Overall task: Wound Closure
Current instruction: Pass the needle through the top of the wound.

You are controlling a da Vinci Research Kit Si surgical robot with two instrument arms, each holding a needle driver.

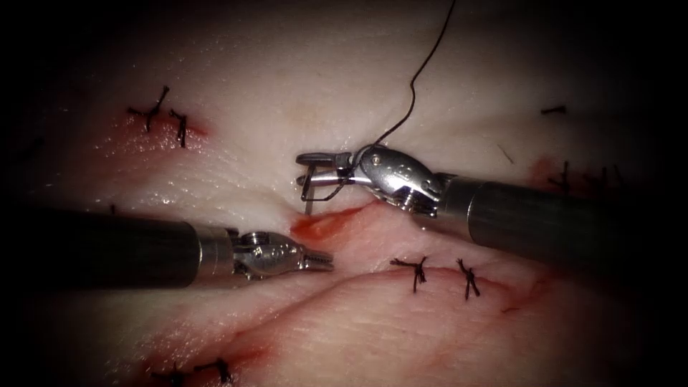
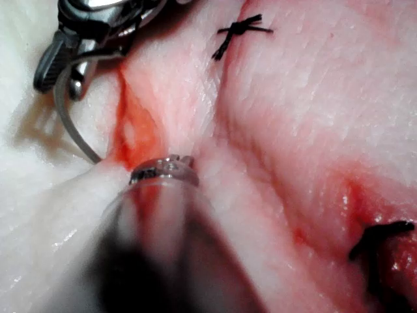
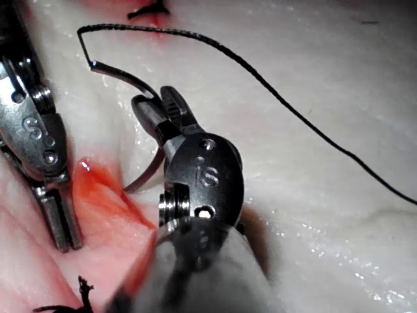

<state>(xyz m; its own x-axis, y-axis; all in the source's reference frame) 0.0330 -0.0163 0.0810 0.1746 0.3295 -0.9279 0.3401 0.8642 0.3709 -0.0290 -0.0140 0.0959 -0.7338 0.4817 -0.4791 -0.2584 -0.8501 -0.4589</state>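
Right tool [image 1: 304, 168] is clamped on the needle [image 1: 307, 197], gripping it nearer the tail than the tip. In the right wrist view the needle [image 3: 146, 173] curves out of those jaws down toward the tissue [image 1: 287, 86]. The tip sits on the surface at the left end of the cut [image 1: 326, 223], about ten o'clock from its middle. I can't tell whether it has broken the surface yet.

The thread [image 1: 416, 79] leaves the tail, brushes the head of the right tool and climbs away toward one o'clock.

Left tool [image 1: 322, 259] has its jaws closed on nothing. It lies on the tissue at six o'clock from the cut's left end, just beside the lower edge.

My read: the needle is set up for a bite at this end of the cut. To do that well I'd want the tip square to the surface and the wrist rolling along the needle's curve, not pushing it straight. I'd also want the thread kept off the right tool's joint, where it could snag. The left tool is near enough to steady the edge if needed.

As for what holds what, the cut is the only hollow here, and red fluid [image 1: 315, 228] lies in it, thickest at the left end. Finished stitches [image 1: 417, 271] sit at five o'clock on a neighbouring cut.
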